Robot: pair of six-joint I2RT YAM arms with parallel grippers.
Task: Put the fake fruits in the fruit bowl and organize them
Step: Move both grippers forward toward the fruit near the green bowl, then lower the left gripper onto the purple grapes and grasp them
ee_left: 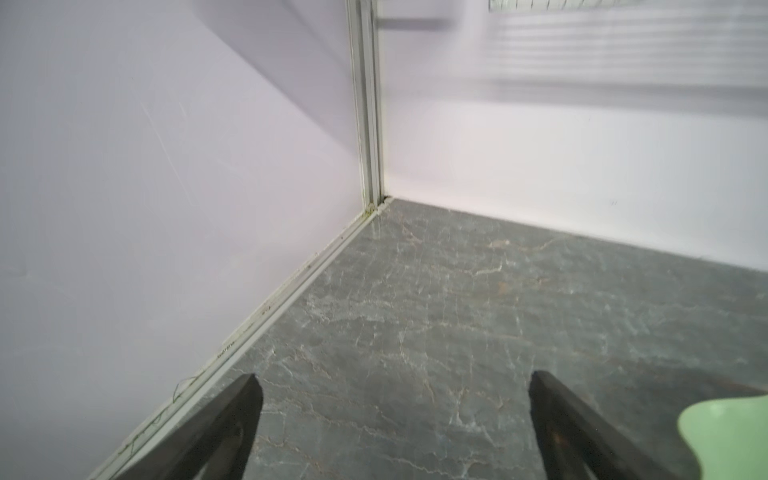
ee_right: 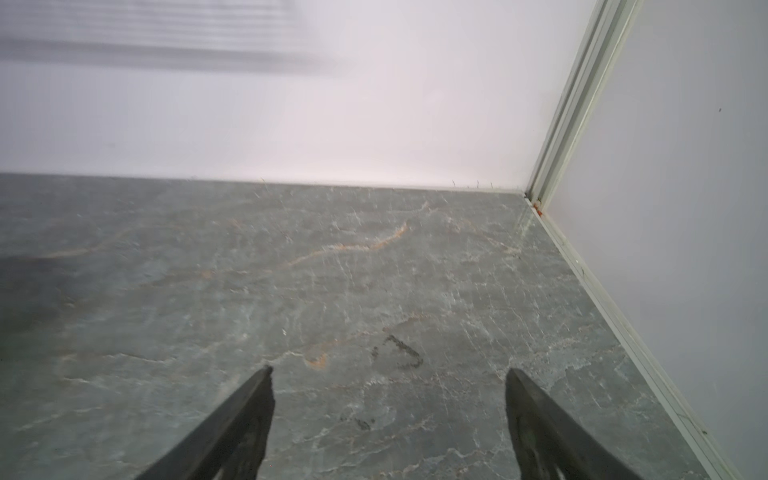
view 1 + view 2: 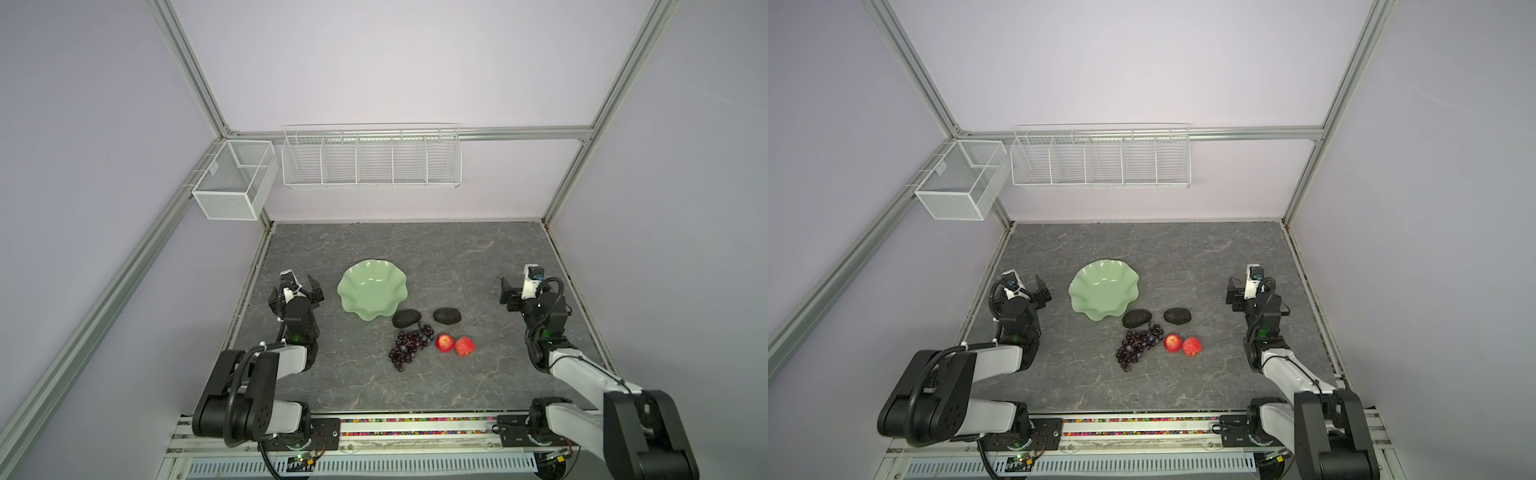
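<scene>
Table [image 3: 415, 257]: grey marbled slab, and everything for the task sits on it.
Long white wire rack [image 3: 371, 160] with five compartments is on the back wall. White mesh basket [image 3: 235, 178] hangs on the left frame rail.
Fruit bowl [image 3: 371, 291] [image 3: 1102, 289] is mint green with a wavy rim, upright, left of table centre. Its rim edge also shows in the left wrist view [image 1: 727, 432].
Left gripper [image 1: 395, 380] is just left of the bowl. Jaws spread wide, only bare table between them.
Right gripper [image 2: 390, 370] is near the right table edge, well apart from the fruit. Jaws also wide, gripping nothing.
All five fruits are outside the bowl, clustered off its near-right side:
- Grape bunch [image 3: 409, 345] is dark purple. Its top end is right at the left avocado.
- Left avocado [image 3: 407, 318] is just beside the bowl rim; can't tell if it touches. Right avocado [image 3: 446, 315] is a short gap further right.
- Left apple [image 3: 445, 343] and right apple [image 3: 464, 346] are side by side just right of the grapes, close enough to be touching.
</scene>
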